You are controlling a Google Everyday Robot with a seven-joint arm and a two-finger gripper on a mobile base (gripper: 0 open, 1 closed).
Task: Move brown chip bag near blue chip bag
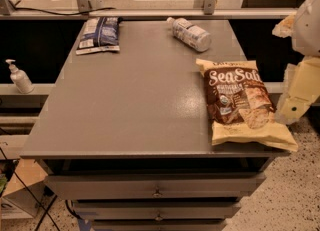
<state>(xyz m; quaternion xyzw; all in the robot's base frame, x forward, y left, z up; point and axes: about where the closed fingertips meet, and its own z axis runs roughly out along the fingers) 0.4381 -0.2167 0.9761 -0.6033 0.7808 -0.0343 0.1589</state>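
The brown chip bag (240, 102), cream-yellow with a dark brown "Sea Salt" panel, lies flat at the table's front right corner, its lower edge slightly over the table edge. The blue chip bag (99, 35), smaller, dark blue and white, lies flat at the back left corner. My gripper (299, 92) sits with the arm at the right edge of the view, just right of the brown bag and off the table, holding nothing that I can see.
A white plastic bottle (190, 33) lies on its side at the back of the grey table (130, 100). A pump bottle (19, 77) stands on a ledge to the left. Drawers (157, 190) are below the tabletop. A rail (150, 12) runs behind the table.
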